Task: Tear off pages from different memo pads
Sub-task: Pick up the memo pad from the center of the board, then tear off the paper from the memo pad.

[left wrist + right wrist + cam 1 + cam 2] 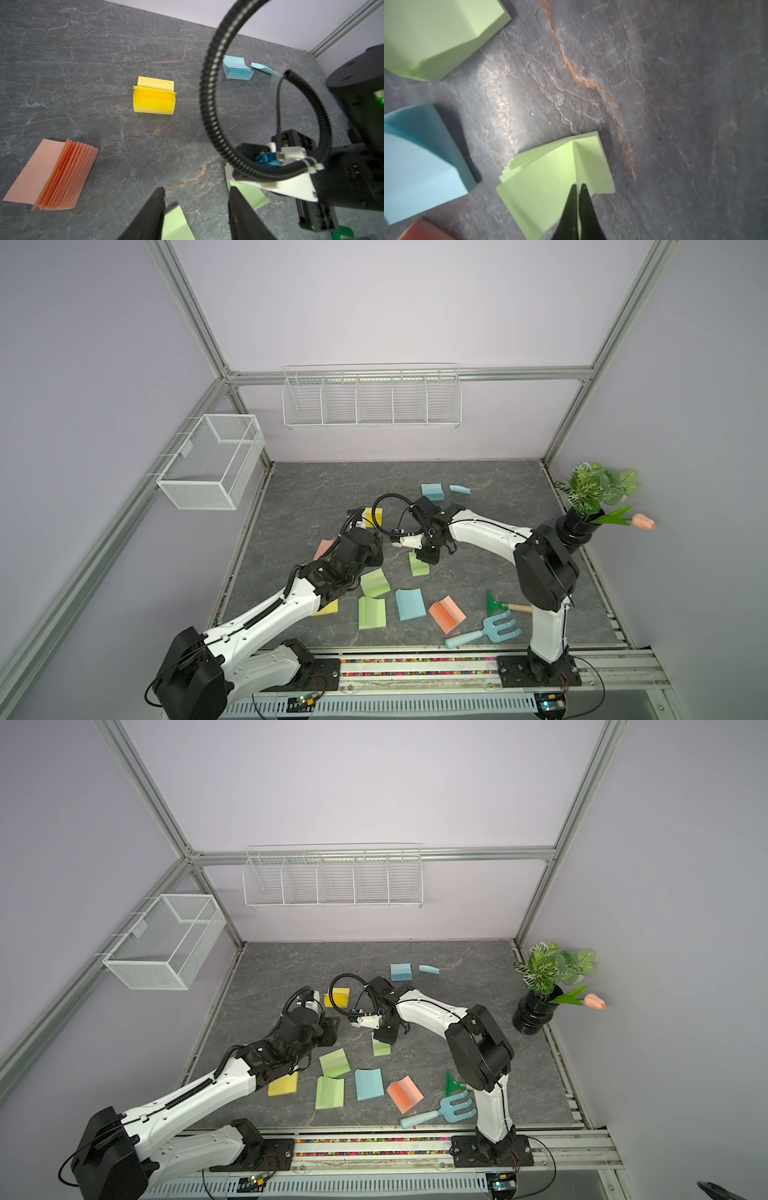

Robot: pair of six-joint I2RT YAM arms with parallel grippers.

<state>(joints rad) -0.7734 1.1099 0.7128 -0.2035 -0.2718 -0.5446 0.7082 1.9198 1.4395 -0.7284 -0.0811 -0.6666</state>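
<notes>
My right gripper [578, 185] is shut on a raised light green page of a small green memo pad [550, 176] that lies on the grey mat. In both top views it points down onto that pad [419, 567] [381, 1048]. My left gripper [196, 189] hangs open and holds nothing, above another green pad [176, 222], just left of the right one [376, 553]. More memo pads lie around: yellow [372, 516], blue [432, 490], salmon [446, 613], blue [410, 604], green [372, 612]. A loose blue page [459, 489] lies at the back.
A blue toy fork [484, 630] and a green trowel [494, 605] lie at the front right by the right arm's base. A black vase with a plant [577, 526] stands at the right edge. Wire baskets [212, 460] [372, 400] hang on the walls.
</notes>
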